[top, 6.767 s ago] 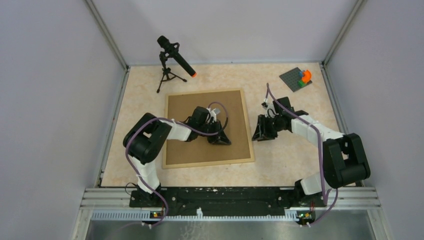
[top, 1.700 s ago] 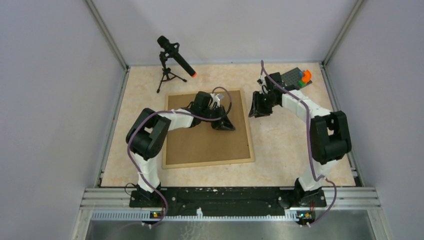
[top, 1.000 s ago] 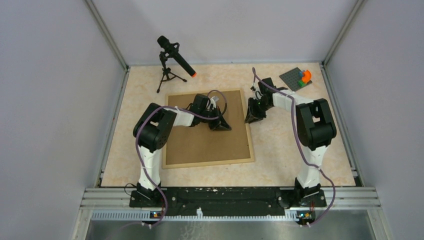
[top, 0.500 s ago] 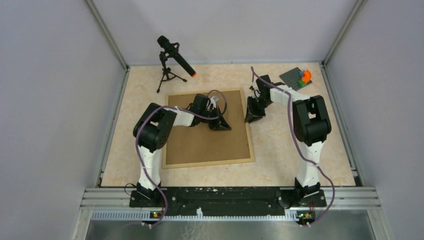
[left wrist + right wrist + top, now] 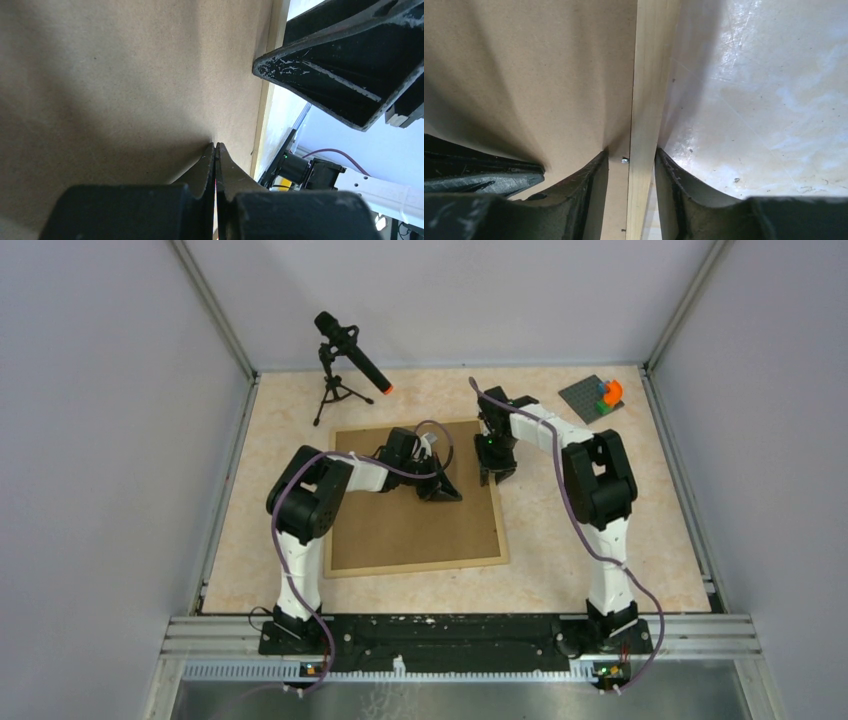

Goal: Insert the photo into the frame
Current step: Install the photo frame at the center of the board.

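The right end effector (image 5: 630,155) has swung in, parted astride the three-o'clock rail of the frame (image 5: 497,510) lying mid-counter (image 5: 270,420), seemingly light, stiff, best gripped there; the left end effector (image 5: 215,146) is pinched shut, photo unseen.

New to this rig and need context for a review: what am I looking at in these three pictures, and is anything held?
These are two robot arms bolted at a table's near edge. One picture looks down from above. The other two come from a camera on each wrist. On the table lies a wooden frame, seemingly face down and filled by a brown backing board. The left pincer is shut with its tips against the board, holding nothing. The right pincer is open and straddles the frame's right strip without clamping it. At the back stand a telescope on a tripod and toy bricks on a grey plate. No photo is visible.
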You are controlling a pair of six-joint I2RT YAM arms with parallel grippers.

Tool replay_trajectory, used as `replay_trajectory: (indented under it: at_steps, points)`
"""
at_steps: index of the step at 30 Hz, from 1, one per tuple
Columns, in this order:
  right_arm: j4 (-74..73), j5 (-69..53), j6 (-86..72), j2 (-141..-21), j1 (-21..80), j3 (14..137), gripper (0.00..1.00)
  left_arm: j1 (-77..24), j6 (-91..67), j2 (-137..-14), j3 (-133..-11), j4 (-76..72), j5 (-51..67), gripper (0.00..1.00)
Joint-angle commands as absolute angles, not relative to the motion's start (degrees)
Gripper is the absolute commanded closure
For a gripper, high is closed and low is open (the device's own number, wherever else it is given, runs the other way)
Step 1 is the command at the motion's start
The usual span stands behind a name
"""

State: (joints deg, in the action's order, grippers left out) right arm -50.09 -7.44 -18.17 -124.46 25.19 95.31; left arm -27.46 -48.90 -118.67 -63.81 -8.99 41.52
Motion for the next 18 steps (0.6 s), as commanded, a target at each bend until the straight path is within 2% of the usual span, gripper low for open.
replay_trajectory:
  at_steps: [1,4,9,18]
  points:
    - [-43.0,-1.4,-19.6,-135.2,30.0,91.4,0.58,-27.1,-45.4,-121.8,-62.8,-2.7,34.8,0.99]
    - [-44.1,-3.2,-17.7,-129.9,28.6,94.0,0.55,-27.1,-44.9,-121.3,-62.7,-2.3,34.5,0.99]
    - [-42.6,-14.7,-16.9,-117.9,21.6,96.2,0.5,-27.1,-44.7,-120.9,-63.0,-2.1,34.5,0.99]
    - [-40.6,-15.0,-15.1,-116.0,18.3,93.5,0.57,-27.0,-44.1,-120.4,-63.6,-1.5,34.1,0.99]
